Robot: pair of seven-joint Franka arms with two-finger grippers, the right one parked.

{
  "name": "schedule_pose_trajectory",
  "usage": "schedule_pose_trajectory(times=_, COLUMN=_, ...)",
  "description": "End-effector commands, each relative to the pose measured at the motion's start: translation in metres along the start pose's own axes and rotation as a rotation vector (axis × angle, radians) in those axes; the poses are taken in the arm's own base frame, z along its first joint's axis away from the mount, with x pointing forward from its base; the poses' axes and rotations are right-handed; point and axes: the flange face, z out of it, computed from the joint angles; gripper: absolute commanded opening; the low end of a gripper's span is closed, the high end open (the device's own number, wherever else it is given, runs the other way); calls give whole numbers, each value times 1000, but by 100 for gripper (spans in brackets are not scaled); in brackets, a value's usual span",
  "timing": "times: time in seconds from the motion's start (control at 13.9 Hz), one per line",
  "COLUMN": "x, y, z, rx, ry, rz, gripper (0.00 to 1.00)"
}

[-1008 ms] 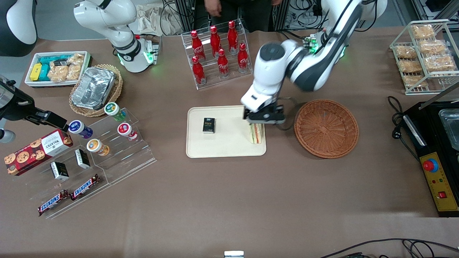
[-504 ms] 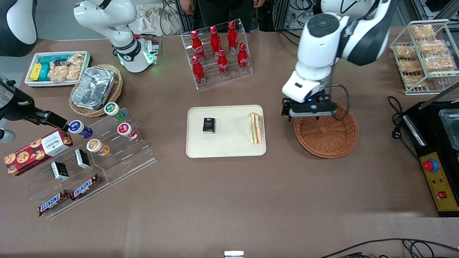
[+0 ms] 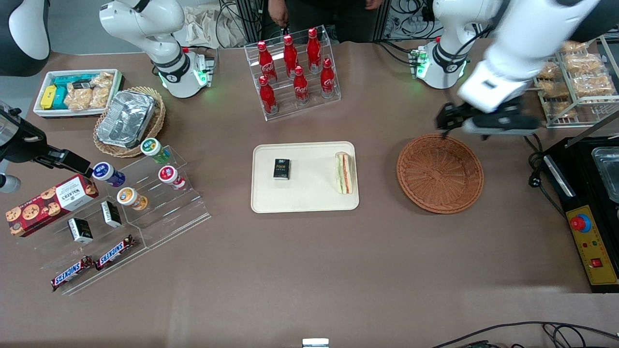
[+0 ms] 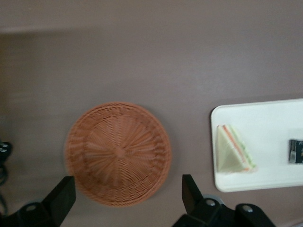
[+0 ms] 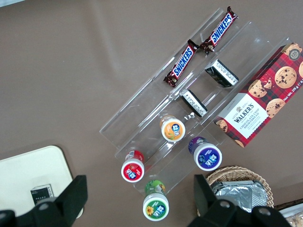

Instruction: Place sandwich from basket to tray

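Hovering spread and empty, my gripper (image 3: pixel 486 126) hangs above the table by the basket's (image 3: pixel 439 174) rim. Sandwich (image 3: pixel 344 172) lies at the tray's (image 3: pixel 304 200) basket-side edge.

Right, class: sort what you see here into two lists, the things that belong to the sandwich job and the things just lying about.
Part of the job:
- sandwich, lying on the tray
- basket, nothing in it
- gripper, jaws open, raised above the table near the basket's rim

Just lying about:
- small black box on the tray
- cola bottles
- Snickers bars
- cookie box
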Motion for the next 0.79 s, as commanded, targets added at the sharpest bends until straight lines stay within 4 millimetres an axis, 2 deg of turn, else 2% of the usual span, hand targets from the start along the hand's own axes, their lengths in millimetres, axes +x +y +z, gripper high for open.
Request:
schedule_pose_trajectory(times=0.0, x=-5, y=-26, z=-13, rx=-27, ry=6, rz=25, gripper=100)
schedule_pose_trajectory(times=0.14, x=7, y=-28, z=-22, rx=-41, ry=26, rz=25, gripper=100)
schedule_pose_trajectory(times=0.36, x=43, y=-26, z=-35, rx=-42, ry=-13, rz=28, gripper=100)
schedule_pose_trajectory(times=0.43, x=55, y=-33, z=-42, rx=-45, ry=-29, rz=14, gripper=100)
schedule_pose_trajectory(times=0.72, x=57, y=-36, z=-53, rx=-43, ry=-48, rz=14, gripper=100)
